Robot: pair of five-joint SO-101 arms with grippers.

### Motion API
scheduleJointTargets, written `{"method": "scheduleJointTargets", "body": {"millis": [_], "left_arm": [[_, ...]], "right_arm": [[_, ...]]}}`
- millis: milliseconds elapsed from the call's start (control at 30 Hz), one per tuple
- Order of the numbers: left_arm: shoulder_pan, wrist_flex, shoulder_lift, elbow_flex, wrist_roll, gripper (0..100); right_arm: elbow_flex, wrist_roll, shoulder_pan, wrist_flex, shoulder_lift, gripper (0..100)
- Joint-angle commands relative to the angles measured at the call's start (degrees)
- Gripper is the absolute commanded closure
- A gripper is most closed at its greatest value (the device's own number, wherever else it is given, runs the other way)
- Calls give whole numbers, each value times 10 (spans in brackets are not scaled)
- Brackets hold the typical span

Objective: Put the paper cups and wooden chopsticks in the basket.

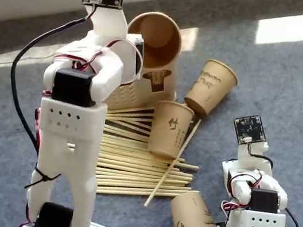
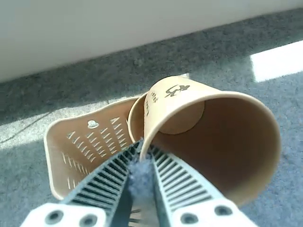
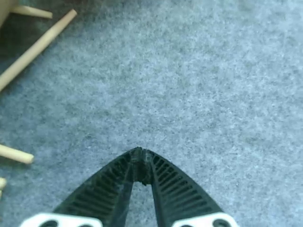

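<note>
My left gripper (image 2: 142,144) is shut on the rim of a brown paper cup (image 2: 213,137), which it holds tilted over the tan slotted basket (image 2: 80,146). From above, that cup (image 1: 156,37) hangs at the basket's (image 1: 123,98) back right edge. Two more cups (image 1: 171,127) (image 1: 211,86) lie in front of the basket, one on the pile of wooden chopsticks (image 1: 132,169). A third loose cup (image 1: 192,220) lies by the right arm (image 1: 251,190). My right gripper (image 3: 139,156) is shut on nothing, low over bare carpet, with chopstick ends (image 3: 38,45) nearby.
Everything rests on grey carpet (image 1: 289,102). One chopstick (image 1: 172,165) lies slantwise across the pile. A black cable (image 1: 21,65) loops behind the left arm. A pale wall (image 2: 94,28) runs along the back.
</note>
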Motion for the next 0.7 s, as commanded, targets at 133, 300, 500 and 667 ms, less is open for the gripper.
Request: {"method": "scheduleJointTargets", "body": {"millis": [133, 300, 500, 667], "left_arm": [[-8, -12, 9, -22, 6, 993], [-8, -20, 10, -22, 5, 980], [-9, -32, 15, -22, 24, 841], [-31, -59, 15, -18, 41, 836]], "right_arm": [[74, 7, 7, -8, -3, 993], [74, 7, 8, -8, -3, 993], [74, 7, 8, -8, -3, 993], [74, 7, 8, -8, -3, 993]]}}
